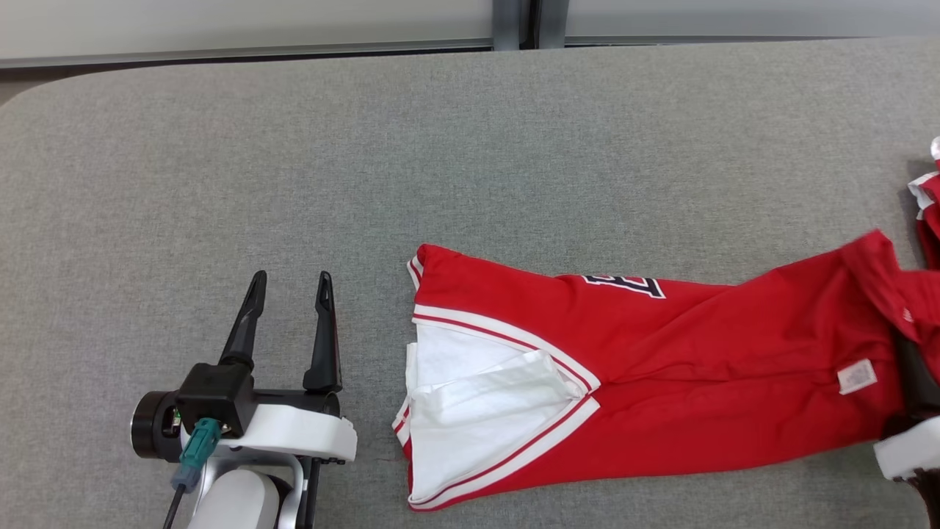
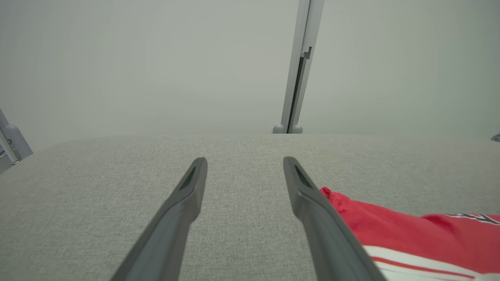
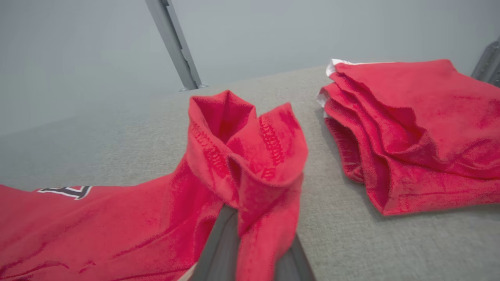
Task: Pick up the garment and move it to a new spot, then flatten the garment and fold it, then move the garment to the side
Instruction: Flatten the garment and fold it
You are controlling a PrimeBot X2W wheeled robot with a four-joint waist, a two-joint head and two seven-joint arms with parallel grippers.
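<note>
A red garment [image 1: 661, 353] with white trim and a dark letter print lies stretched out on the grey table [image 1: 294, 147], its white-lined opening toward the left. My right gripper [image 3: 250, 234] is shut on the garment's right end, and a bunched fold of red cloth [image 3: 242, 148] rises over its fingers and hides the tips. In the head view that gripper [image 1: 914, 382] sits at the right edge under the lifted cloth. My left gripper [image 1: 291, 278] hovers open and holds nothing, just left of the garment's edge [image 2: 410, 230]; its fingers [image 2: 187, 195] stand wide apart.
A stack of folded red garments [image 3: 410, 128] lies on the table just right of the held end, also at the far right edge [image 1: 929, 206]. A grey post [image 2: 299, 78] stands behind the table's far edge.
</note>
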